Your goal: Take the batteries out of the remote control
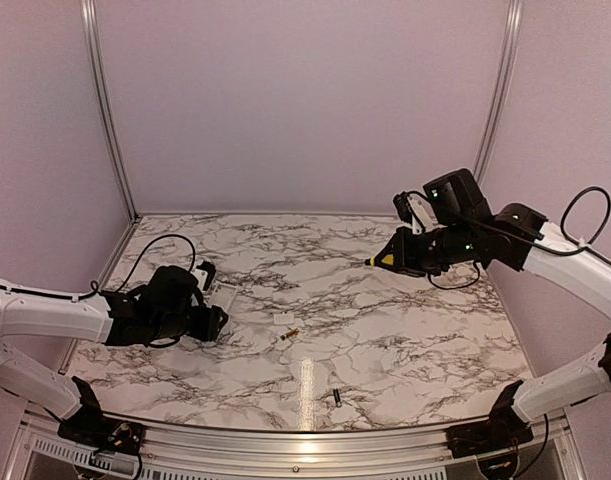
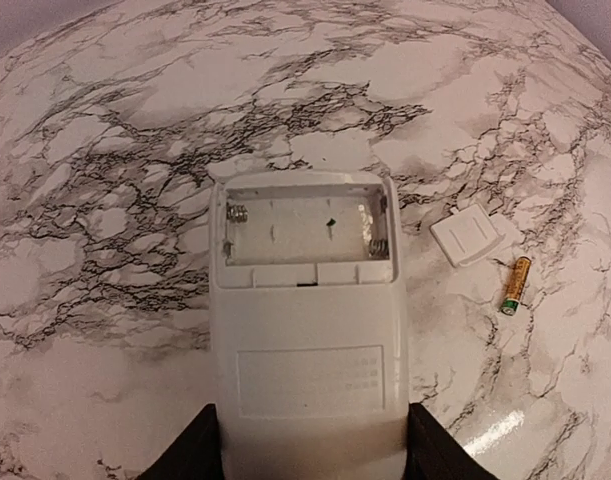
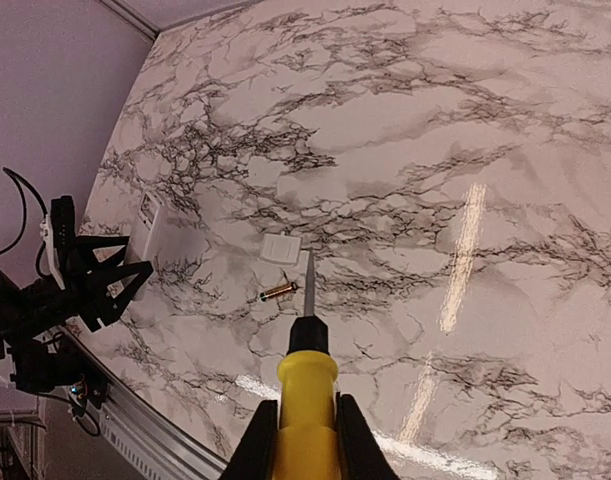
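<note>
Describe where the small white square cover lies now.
In the left wrist view the cover lies on the table, right of the remote control and its open recess, a battery beside it.

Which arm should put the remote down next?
Left. The left fingers hold the remote control, whose battery recess is empty; the right fingers are gripping the yellow tool, away from it.

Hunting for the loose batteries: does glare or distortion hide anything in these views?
Top external: a glare streak sits beside the dark battery, not over it. Left wrist: wide-lens bowing at the edges, yet the remote control and gold battery read sharp. Right wrist: glare streaks lie clear of the screwdriver and the gold battery.
</note>
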`<state>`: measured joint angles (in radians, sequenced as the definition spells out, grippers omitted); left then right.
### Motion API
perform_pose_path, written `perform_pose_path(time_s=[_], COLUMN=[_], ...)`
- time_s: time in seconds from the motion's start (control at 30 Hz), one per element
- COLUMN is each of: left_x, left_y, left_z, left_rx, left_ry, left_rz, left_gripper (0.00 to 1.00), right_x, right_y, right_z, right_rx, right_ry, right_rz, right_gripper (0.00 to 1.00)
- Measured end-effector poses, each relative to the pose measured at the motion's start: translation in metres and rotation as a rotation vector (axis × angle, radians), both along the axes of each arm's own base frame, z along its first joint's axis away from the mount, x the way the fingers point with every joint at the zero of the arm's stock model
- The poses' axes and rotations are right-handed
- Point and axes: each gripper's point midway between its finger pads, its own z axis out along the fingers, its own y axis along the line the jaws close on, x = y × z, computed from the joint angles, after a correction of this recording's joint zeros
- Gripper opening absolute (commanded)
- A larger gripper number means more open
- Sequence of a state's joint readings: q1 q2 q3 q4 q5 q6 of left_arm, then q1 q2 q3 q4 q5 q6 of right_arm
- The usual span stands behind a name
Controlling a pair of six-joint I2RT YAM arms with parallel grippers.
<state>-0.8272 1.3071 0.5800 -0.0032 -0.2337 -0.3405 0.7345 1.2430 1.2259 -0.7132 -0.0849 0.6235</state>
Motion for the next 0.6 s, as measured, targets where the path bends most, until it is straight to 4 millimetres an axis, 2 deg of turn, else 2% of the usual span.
perform_pose_path(time_s=[0.23,0.37,0.6], left_x=[0.018,0.018,0.014], left_y=[0.046,0.059,0.073], left_z=[-0.022,-0.040,-0.064], left_rx=[0.058,0.092,0.135], left_ry=[0.067,0.115,0.192], left_rz=[0.200,0.254,0.311], left_gripper=[0.00,0.00,0.00], right_x=[0.011,0.023,0.054], right_y=[-0.012,-0.015,-0.029], right_z=[-0.008,-0.018,-0.049], right_rx=[-0.053,-0.099,-0.174], right_ry=[-0.026,-0.037,-0.002], right_rz=[-0.076,-0.112,-0.171], right_gripper=[0.00,0.00,0.00])
